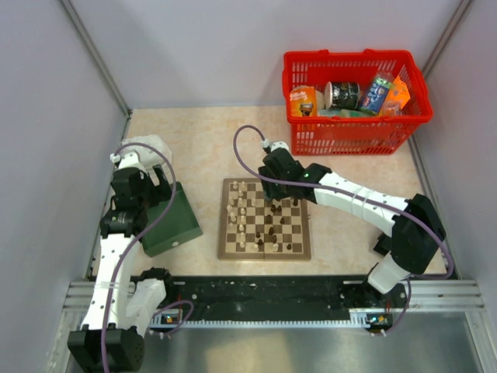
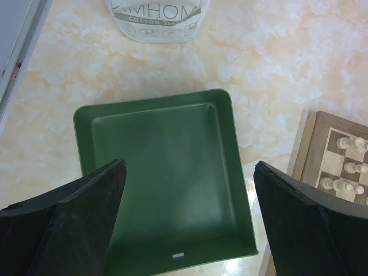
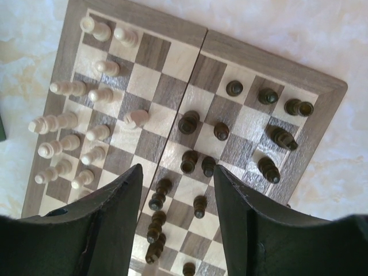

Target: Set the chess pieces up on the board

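Note:
The board (image 1: 264, 233) lies in the middle of the table, with cream-white chess pieces (image 1: 242, 210) on its left half and dark brown chess pieces (image 1: 281, 229) on its right half. In the right wrist view the board (image 3: 172, 57) fills the frame. Cream pieces (image 3: 69, 123) stand in two columns at the left. Dark pieces (image 3: 230, 132) are scattered at the right. My right gripper (image 3: 177, 190) hovers open above the board (image 1: 272, 203), holding nothing. My left gripper (image 2: 190, 218) is open and empty above the dark green box (image 2: 155, 172).
The dark green box (image 1: 169, 217) sits left of the board. A white tissue container (image 2: 158, 20) stands behind it. A red basket (image 1: 353, 132) with cans and packets stands at the back right. Grey walls close in the table on the left, right and far sides.

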